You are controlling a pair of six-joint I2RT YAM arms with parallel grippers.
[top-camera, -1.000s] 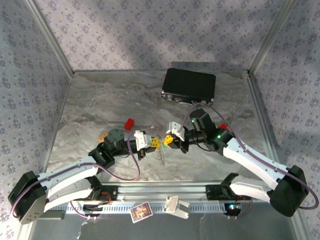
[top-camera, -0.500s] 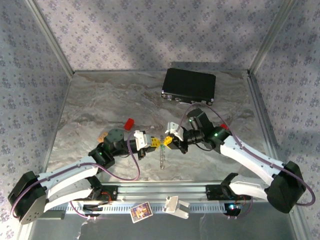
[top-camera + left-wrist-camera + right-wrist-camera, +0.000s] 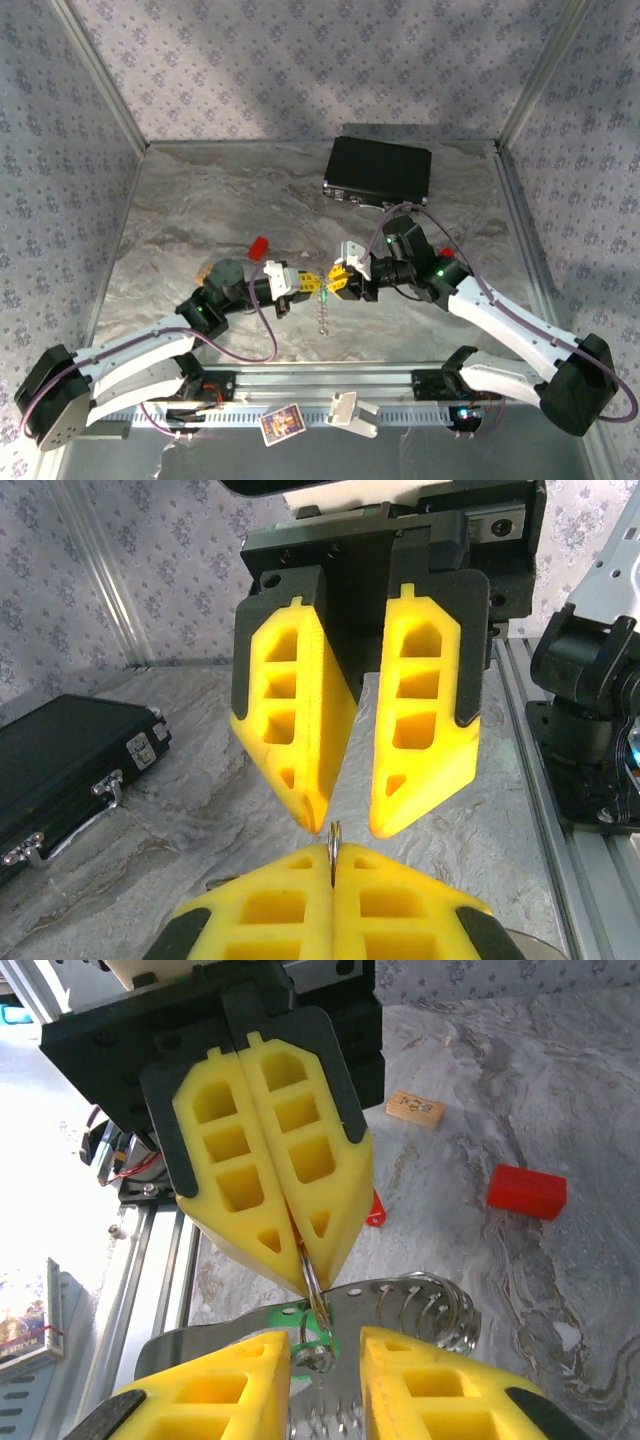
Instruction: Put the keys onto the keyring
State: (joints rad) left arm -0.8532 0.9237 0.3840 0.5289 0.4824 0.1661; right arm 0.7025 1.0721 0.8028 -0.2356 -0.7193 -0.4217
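The keyring (image 3: pixel 322 311) hangs in the air at the middle of the tabletop (image 3: pixel 200 200), strung between the two arms where their tips meet. Seen close from the right wrist, it is a silvery thing: a thin wire loop at the top, and below it a flat pale metal piece with a row of springy coils (image 3: pixel 425 1310) along one edge. A bit of green plastic, the green key (image 3: pixel 330 1347) as far as I can tell, sits on the wire just under the loop.

The left gripper (image 3: pixel 306 284) has its ribbed yellow fingers (image 3: pixel 255 1175) pressed flat together, and the wire loop is pinched right at their tips. In its own wrist view the loop pokes up as a fine sliver from the seam between the two pads (image 3: pixel 275 905).

The right gripper (image 3: pixel 336 281) faces it nose to nose. Its fingers (image 3: pixel 420 710) stand apart with a clear gap, gripping nothing. The wedge-shaped pads are honeycombed with cut-outs and backed in black.

A scrap of red plastic (image 3: pixel 375 1210) peeks out behind the left fingers, but I cannot tell what it is. Further off on the grey marbled tabletop lie a chunky red block (image 3: pixel 527 1190) and a small wooden tile (image 3: pixel 415 1108). A black hard case (image 3: pixel 378 168) with metal latches rests at the far edge.
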